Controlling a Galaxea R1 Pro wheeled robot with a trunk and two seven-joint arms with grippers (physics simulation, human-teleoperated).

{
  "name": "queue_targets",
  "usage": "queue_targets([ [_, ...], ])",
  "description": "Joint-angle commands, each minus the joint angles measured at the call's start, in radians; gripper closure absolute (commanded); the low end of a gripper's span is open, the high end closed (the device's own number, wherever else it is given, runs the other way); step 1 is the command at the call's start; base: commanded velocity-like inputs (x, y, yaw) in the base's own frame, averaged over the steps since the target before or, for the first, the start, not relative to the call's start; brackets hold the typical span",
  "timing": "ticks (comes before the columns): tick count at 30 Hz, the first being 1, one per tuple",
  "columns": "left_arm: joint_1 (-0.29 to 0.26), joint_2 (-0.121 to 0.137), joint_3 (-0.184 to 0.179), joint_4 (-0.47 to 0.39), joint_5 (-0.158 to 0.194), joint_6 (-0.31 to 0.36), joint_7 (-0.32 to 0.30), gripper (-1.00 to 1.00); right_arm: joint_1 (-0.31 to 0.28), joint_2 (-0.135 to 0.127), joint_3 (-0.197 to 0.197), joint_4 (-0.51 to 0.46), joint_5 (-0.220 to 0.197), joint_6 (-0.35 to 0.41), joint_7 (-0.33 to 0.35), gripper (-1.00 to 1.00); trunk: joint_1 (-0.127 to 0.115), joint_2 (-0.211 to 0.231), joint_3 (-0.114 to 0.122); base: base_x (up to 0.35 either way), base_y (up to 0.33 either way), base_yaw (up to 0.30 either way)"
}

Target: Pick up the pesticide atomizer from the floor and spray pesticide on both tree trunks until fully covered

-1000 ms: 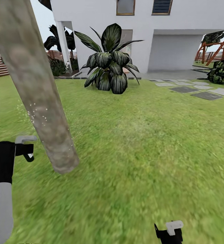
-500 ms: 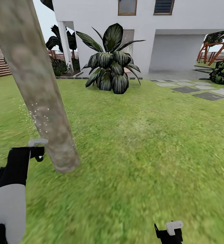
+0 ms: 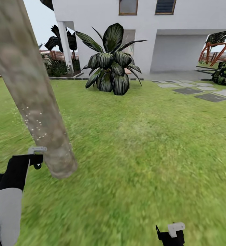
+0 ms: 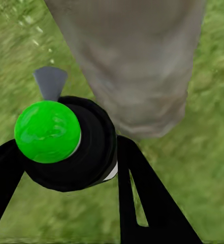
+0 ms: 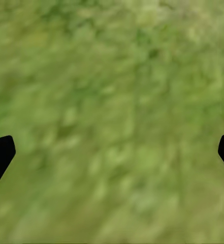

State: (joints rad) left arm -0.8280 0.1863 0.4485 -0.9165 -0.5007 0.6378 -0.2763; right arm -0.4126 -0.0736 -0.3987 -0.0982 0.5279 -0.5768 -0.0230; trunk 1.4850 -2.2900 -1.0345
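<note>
Head view, left to right. Item: left gripper (image 3: 36, 158), low and just beside the foot of the tree trunk (image 3: 34, 102); its fingers are clamped on the pesticide atomizer (image 4: 71, 145), seen from the left wrist as a dark round bottle with a green cap and a grey nozzle facing the bark. Handling, by judgement: small, rigid, probably light; smooth sides could slip or twist, so the present hold across the body, below the cap, suits it and leaves the nozzle free. Item: trunk, pale mottled column leaning across the frame, flecked with fine white specks on its lower part. Item: lawn (image 3: 143, 143), green, behind it a broad-leaved dark plant (image 3: 109, 61) and a white house (image 3: 181, 27). Item: right gripper (image 5: 112, 152), fingers spread wide, empty, over bare grass.
</note>
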Motion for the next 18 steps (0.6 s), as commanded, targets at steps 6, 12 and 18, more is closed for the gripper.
queue_targets([
  [6,0.003,-0.009,-0.001,0.014,0.011,0.000,0.007,1.00,0.000,0.001,0.000,0.000,0.000,0.000,0.000,-1.00,0.000,0.000,0.000,0.017,-0.266,0.072],
  [12,0.002,-0.006,0.002,0.024,0.012,0.001,0.008,1.00,0.000,0.002,0.000,0.000,0.000,0.000,0.000,-1.00,0.000,0.000,0.000,0.000,-0.274,0.268],
  [18,0.003,0.011,0.048,0.060,0.004,-0.002,0.056,1.00,0.000,0.002,0.000,0.000,0.000,0.000,0.000,-1.00,0.000,0.000,0.000,0.106,-0.256,0.143],
])
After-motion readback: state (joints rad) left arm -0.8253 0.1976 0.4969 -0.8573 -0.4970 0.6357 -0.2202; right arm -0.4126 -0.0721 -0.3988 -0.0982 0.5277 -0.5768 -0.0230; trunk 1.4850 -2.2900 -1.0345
